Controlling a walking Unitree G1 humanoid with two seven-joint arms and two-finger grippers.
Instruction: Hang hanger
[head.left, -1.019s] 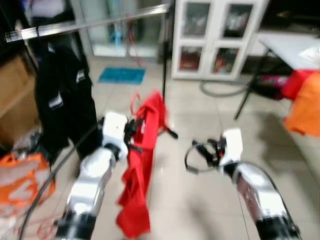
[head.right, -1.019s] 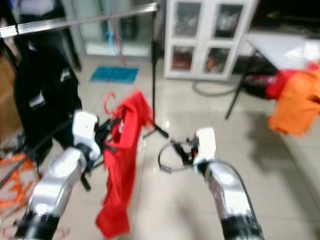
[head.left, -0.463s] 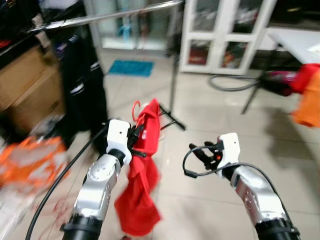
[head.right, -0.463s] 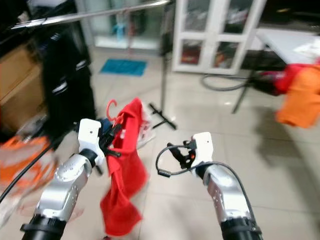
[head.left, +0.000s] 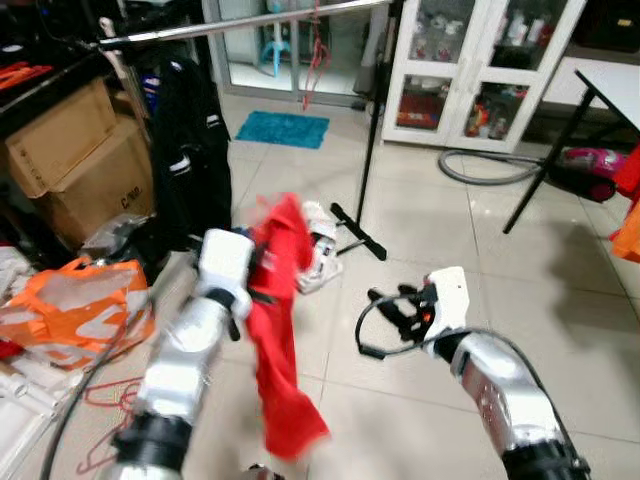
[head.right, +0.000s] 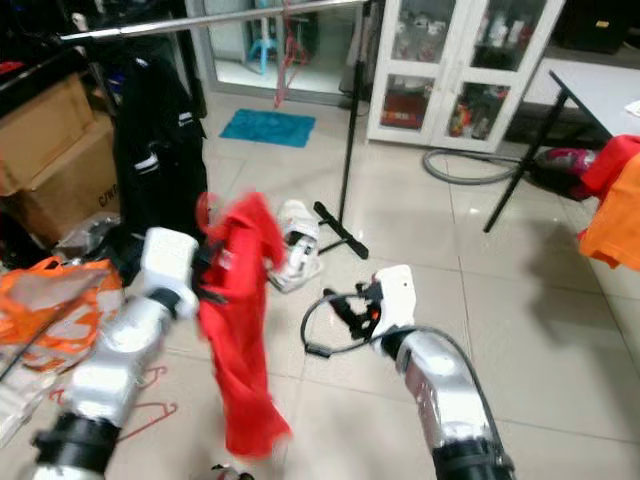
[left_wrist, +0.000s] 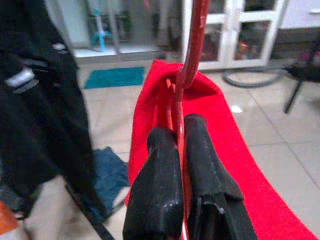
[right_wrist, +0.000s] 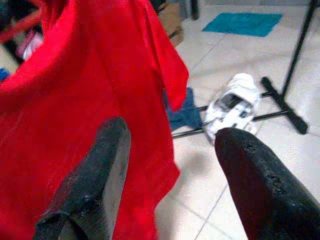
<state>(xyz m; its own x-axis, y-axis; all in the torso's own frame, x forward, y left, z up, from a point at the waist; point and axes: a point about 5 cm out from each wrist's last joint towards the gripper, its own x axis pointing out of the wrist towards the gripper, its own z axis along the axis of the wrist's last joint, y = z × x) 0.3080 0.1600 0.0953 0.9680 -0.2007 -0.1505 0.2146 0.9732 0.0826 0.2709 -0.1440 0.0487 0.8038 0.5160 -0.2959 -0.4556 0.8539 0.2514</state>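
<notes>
A red hanger carries a red garment that hangs down to near the floor. My left gripper is shut on the hanger's neck, low at the centre left of the head views. The silver clothes rail runs along the top, well above and beyond the hanger. A black garment hangs from the rail. My right gripper is held out to the right of the red garment, open and holding nothing, its fingers wide apart.
Cardboard boxes stand at the left with an orange bag on the floor before them. The rail's black stand and foot lie ahead, beside a white shoe. A white glass cabinet, a hose and a table leg are at the right.
The camera has shifted, so the rail and boxes show more fully. My left arm with the red garment has moved at about the same height and is blurred. The right gripper stays open.
</notes>
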